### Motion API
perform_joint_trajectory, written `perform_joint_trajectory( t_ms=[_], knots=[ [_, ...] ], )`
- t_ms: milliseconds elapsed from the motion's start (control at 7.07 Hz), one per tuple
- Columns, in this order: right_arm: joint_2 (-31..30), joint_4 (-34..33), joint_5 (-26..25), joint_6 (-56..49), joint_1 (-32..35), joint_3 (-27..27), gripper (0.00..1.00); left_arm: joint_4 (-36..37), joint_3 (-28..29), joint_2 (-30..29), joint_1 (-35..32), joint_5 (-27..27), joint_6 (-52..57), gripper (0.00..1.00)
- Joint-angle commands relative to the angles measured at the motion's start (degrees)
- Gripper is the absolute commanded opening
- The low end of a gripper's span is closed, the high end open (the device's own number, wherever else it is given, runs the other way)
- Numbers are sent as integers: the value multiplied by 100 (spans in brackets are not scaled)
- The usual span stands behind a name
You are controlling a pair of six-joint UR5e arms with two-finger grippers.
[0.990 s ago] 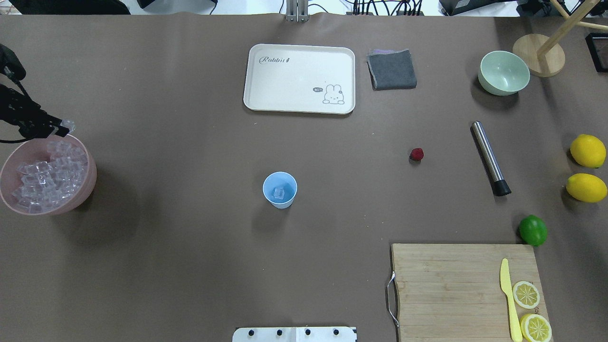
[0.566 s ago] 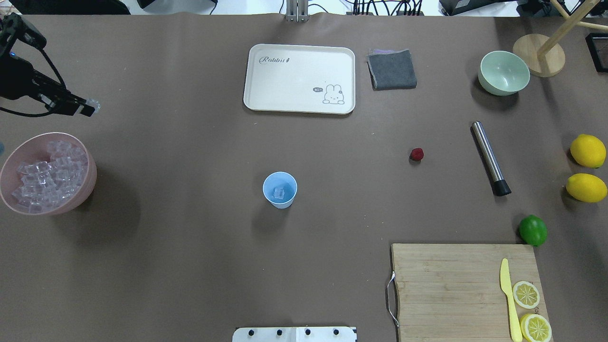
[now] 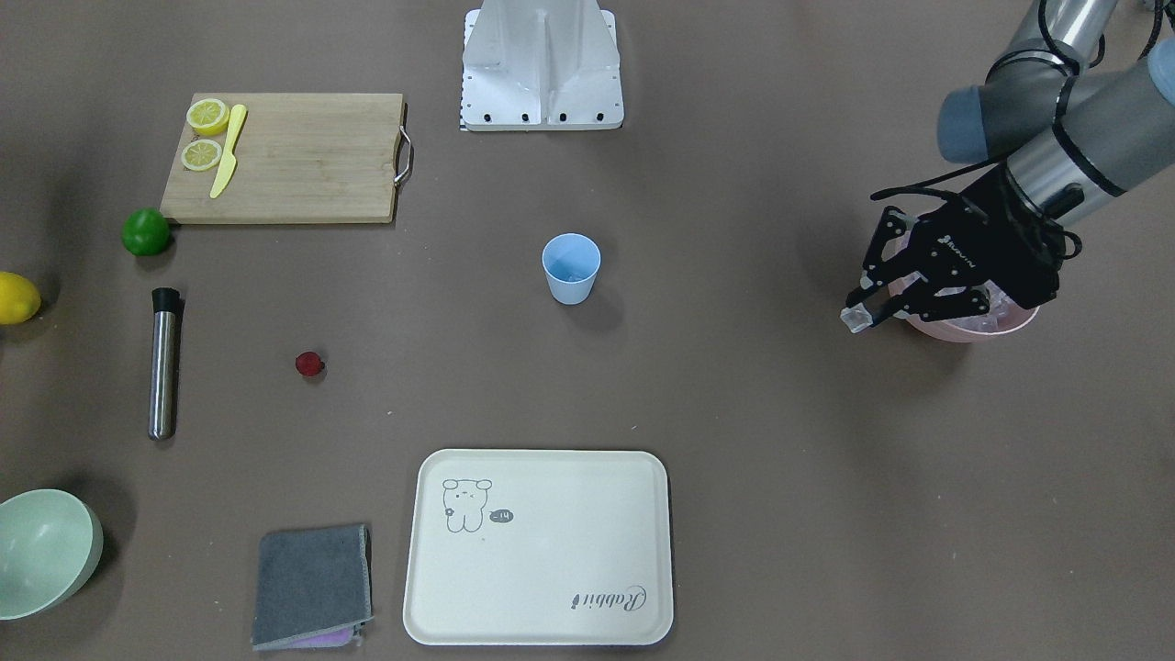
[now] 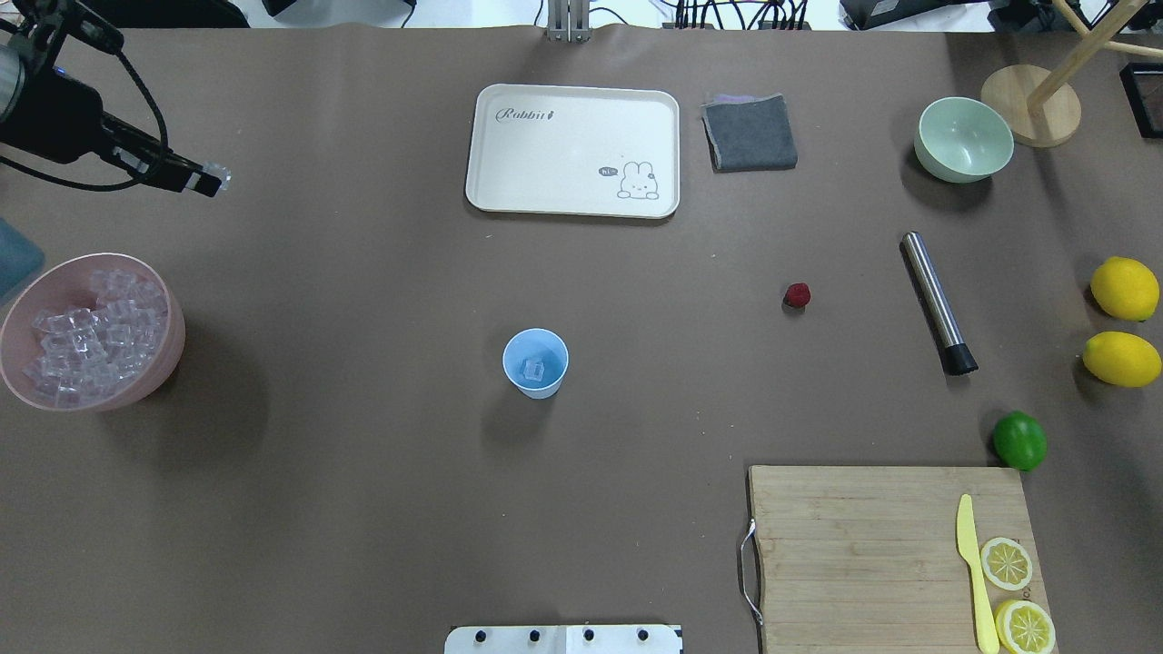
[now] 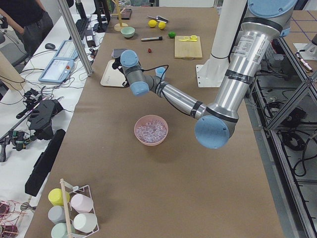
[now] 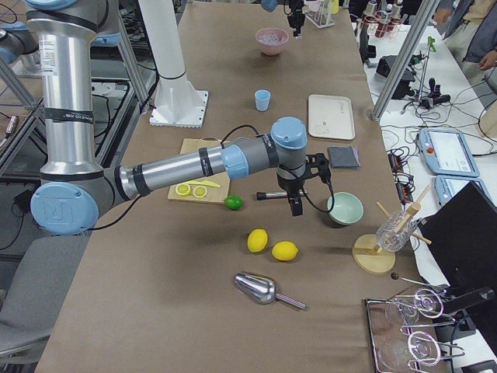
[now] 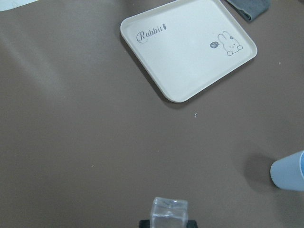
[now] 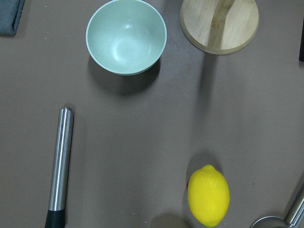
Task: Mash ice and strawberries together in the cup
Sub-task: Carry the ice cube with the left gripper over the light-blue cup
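Left jaws pinch one ice cube (image 4: 215,173); cup (image 4: 535,362) apart.

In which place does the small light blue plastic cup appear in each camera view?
Front-facing: the small light blue plastic cup at centre, just above the middle.
Overhead: cup at centre, just below the middle.
Exterior left: cup at upper middle, by the near arm.
Exterior right: cup at upper middle.
Left wrist: cup cut by the right edge.
Right wrist: not in it.
Landmark: the cream rectangular rabbit tray.
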Motion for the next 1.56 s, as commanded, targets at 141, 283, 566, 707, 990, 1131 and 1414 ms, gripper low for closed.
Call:
perform_joint_trajectory(
  t_ms=[141,283,566,707,990,1131,1414],
  knots=[
    [-12,0,-8,0,4,-31,100,-36,-288,-353,1231,1445,-1096,0],
    [-21,0,-8,0,4,-31,100,-36,-297,-502,1547,1823,-1316,0],
    [-30,0,-8,0,4,-22,100,-289,-376,-573,2197,2500,-1773,0],
    [-39,0,-8,0,4,-31,100,-360,-376,-600,2548,2991,-1923,0],
    [-65,0,-16,-9,4,-31,100,-370,-341,-801,3225,3826,-2064,0],
    [-65,0,-16,-9,4,-31,100,-370,-350,-802,3316,3978,-2109,0],
    [-48,0,-25,-9,-5,-31,100,-370,-324,-785,3317,3980,-2092,0]
  ],
)
